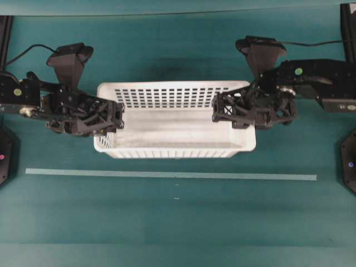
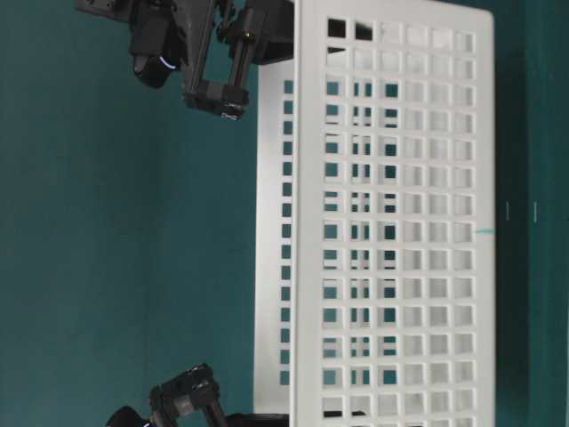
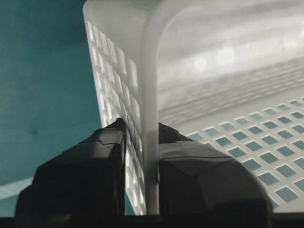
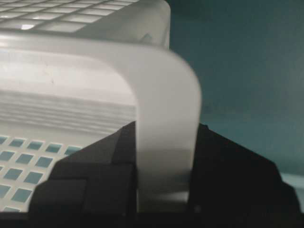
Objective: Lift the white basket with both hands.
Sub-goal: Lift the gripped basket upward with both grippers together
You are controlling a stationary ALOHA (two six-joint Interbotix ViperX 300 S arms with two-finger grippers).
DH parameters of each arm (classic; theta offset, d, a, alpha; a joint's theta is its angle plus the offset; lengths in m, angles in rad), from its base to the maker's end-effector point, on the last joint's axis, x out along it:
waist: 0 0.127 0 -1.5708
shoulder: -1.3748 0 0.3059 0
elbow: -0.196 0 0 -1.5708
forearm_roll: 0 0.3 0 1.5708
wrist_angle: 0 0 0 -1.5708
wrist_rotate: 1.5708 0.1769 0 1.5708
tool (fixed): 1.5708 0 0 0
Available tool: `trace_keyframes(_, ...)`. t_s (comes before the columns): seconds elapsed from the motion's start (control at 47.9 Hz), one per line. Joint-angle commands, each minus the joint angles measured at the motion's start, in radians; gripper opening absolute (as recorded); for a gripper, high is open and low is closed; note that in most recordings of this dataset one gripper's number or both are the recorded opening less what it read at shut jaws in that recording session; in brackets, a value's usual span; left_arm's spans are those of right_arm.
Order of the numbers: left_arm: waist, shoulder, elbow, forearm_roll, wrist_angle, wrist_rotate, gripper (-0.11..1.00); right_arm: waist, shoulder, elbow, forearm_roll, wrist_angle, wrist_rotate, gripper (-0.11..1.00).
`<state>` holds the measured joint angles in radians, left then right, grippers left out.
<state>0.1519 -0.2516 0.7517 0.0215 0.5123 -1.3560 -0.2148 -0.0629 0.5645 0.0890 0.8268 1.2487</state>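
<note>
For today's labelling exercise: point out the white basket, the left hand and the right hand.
white basket point(image 1: 167, 130): overhead view, bare floor.
left hand point(image 1: 114, 119): overhead view, fingertips at left wall.
right hand point(image 1: 219, 109): overhead view, fingertips at right wall.

A robotics lab: teal tabletop point(image 1: 178, 222) with a tape line point(image 1: 167, 174).

Overhead looking down, table-level sideways, wrist views close, all sharing basket point(image 1: 178, 130)

A teal table top point(image 1: 178, 222) carries the scene. A long pale strip of tape point(image 1: 167, 174) lies flat across it, running left to right, with two tiny pale marks point(image 1: 176, 191) just in front of its middle. The white basket point(image 1: 172, 130) sits behind the tape.
</note>
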Motion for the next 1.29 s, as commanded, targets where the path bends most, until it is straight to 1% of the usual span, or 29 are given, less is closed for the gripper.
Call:
trace_keyframes(0.0, -0.021, -0.017, -0.014, 0.005, -0.009, 0.005, 0.08, 0.041, -0.006, 0.003, -0.002, 0.002, 0.014, 0.16)
trace_keyframes(0.104, -0.035, -0.014, -0.017, 0.005, -0.009, 0.000, 0.08, 0.078, -0.006, 0.006, -0.002, -0.002, 0.049, 0.16)
trace_keyframes(0.188, -0.057, -0.012, -0.017, 0.005, -0.009, -0.023, 0.08, 0.107, -0.006, 0.008, -0.002, -0.002, 0.069, 0.16)
trace_keyframes(0.313, -0.091, -0.011, -0.014, 0.006, -0.009, -0.063, 0.08, 0.137, -0.006, 0.012, -0.003, -0.002, 0.095, 0.16)
trace_keyframes(0.501, -0.129, 0.005, -0.006, 0.005, -0.012, -0.081, 0.08, 0.176, -0.006, 0.014, -0.008, -0.012, 0.143, 0.16)
trace_keyframes(0.689, -0.169, 0.032, -0.015, 0.006, -0.043, -0.115, 0.08, 0.218, -0.006, 0.018, -0.009, -0.018, 0.179, 0.16)
trace_keyframes(0.856, -0.196, 0.060, -0.021, 0.006, -0.043, -0.118, 0.08, 0.253, -0.002, 0.023, -0.012, -0.021, 0.219, 0.16)
trace_keyframes(0.982, -0.199, 0.072, -0.023, 0.006, -0.043, -0.118, 0.08, 0.276, 0.006, 0.031, -0.021, -0.043, 0.247, 0.16)
trace_keyframes(1.086, -0.199, 0.077, -0.020, 0.006, -0.043, -0.118, 0.07, 0.279, 0.012, 0.035, -0.028, -0.058, 0.258, 0.16)
trace_keyframes(1.274, -0.201, 0.080, -0.026, 0.006, -0.044, -0.118, 0.07, 0.281, 0.015, 0.038, -0.029, -0.061, 0.258, 0.16)
